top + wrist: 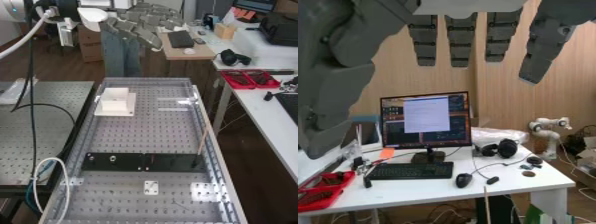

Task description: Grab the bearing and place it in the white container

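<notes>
High over the far end of the bench, in the high view, the hand (pixel 141 26) is held out level with its fingers straight and nothing between them. The wrist view has the hand (pixel 461 42) too, its fingers spread apart and its thumb off to one side. The white container (pixel 114 99), an open box on a flat white base, rests on the perforated bench top well below the hand. On the black bar (pixel 169 162) stand the smaller nut (pixel 91 158) and the larger nut (pixel 113 158).
A thin stick (pixel 202 142) rises from the bar's right end. Clear rails (pixel 174 109) lie beside the container, and a small white plate (pixel 151 187) sits in front of the bar. A white cable (pixel 65 185) loops over the bench's left edge. A desk (pixel 457 189) carries a monitor (pixel 424 120).
</notes>
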{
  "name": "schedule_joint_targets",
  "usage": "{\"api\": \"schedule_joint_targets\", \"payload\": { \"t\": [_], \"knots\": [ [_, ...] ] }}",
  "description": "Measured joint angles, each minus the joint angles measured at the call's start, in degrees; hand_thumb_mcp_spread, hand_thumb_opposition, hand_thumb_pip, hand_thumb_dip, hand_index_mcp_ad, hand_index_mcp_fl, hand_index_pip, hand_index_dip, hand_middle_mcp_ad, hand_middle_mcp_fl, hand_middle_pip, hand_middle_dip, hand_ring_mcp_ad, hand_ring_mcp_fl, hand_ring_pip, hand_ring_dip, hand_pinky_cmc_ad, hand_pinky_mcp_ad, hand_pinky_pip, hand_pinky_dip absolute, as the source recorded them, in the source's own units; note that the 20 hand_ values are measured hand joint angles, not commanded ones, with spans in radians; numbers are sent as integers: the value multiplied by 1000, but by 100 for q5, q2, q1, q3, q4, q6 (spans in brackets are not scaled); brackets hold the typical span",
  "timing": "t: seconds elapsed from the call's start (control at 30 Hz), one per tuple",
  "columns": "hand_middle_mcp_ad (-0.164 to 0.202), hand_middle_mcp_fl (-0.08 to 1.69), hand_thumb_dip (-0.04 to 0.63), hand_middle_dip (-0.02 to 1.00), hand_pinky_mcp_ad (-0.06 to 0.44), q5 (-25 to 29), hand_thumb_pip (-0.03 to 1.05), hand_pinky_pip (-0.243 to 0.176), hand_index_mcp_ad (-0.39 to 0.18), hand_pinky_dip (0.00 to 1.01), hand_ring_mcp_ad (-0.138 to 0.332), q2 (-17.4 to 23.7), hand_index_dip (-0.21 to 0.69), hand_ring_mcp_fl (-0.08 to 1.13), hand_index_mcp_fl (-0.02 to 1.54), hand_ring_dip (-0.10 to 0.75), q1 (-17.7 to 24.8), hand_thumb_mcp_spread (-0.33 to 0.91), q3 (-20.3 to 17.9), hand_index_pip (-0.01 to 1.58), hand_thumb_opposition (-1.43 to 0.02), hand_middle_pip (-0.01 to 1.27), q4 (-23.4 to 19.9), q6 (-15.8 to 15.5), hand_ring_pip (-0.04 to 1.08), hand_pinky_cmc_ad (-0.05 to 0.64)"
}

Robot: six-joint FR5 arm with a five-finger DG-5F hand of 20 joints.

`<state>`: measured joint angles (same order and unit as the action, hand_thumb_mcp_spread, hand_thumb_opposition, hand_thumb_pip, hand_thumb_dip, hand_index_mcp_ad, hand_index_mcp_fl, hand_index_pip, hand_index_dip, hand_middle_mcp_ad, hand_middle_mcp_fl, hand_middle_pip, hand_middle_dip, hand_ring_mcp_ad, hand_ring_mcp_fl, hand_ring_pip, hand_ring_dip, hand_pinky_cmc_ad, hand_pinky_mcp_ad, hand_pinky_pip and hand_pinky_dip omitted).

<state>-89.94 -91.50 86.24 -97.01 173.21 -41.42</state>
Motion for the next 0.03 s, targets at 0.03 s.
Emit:
{"api": "schedule_joint_targets", "payload": {
  "t": [0.03],
  "knots": [
    [75, 26, 98, 171, 344, -3, 428, -105, -75, 403, 169, 0, 148, -2, 87, 86, -2, 232, 3, 117, -712, 143, 13, -6, 96, 445]
  ]
}}
